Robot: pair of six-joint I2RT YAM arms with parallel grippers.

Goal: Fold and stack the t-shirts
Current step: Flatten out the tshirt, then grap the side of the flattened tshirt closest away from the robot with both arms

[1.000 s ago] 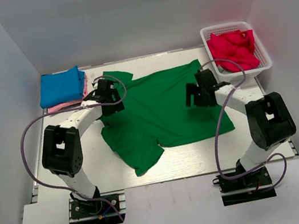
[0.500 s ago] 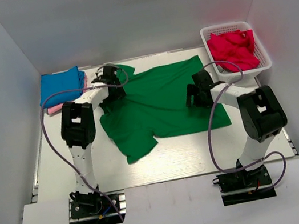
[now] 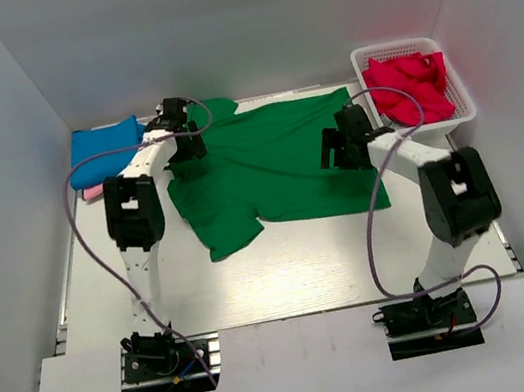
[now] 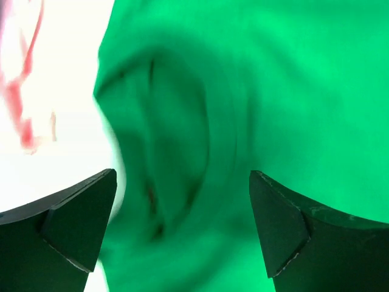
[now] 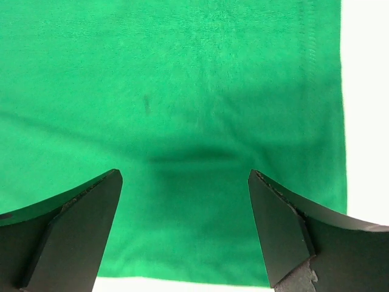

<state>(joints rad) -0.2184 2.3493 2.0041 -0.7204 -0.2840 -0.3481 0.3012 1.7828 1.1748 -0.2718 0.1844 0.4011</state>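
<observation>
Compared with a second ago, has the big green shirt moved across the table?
Yes. The green shirt has slid toward the back wall, leaving more bare table between its hem and the near edge.

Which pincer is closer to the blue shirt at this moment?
Left. The left pincer hangs over the left end of the green shirt, just beside the blue shirt. The right pincer is over the green shirt's far end, near the basket.

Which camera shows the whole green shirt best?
The top external view: the green shirt shows nearly whole, spread out. The left wrist view shows only blurry folds; the right wrist view only a flat patch by its edge.
</observation>
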